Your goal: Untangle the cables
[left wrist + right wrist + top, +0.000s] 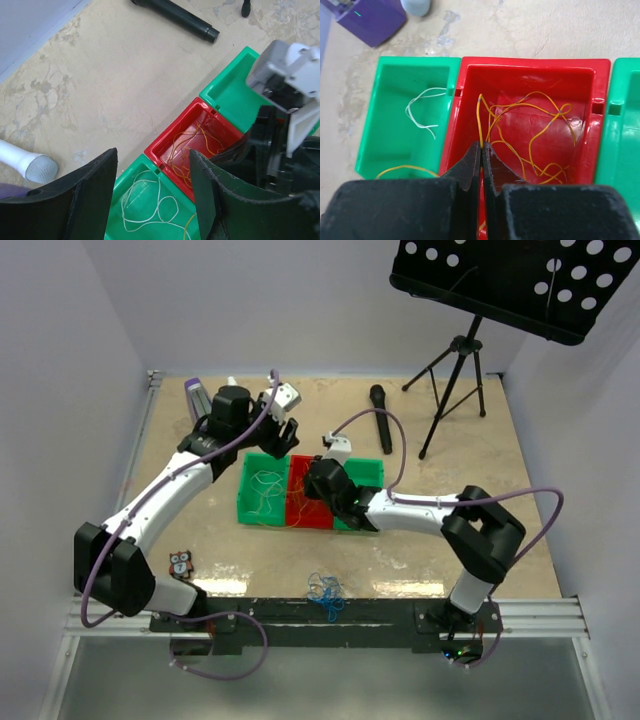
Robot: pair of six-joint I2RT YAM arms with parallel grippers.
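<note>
Right wrist alone shows end effector (481, 145) pinching orange cable (480, 120).

Orange-yellow cables (527, 137): loose overlapping loops in red bin (530, 67); one strand pinched in right gripper (481, 146). White cable (420, 112): slack curl in green bin (385, 145) at 9 o'clock. Blue cables (327, 595): small tangle on table (450, 540), 6 o'clock of bins.
</note>
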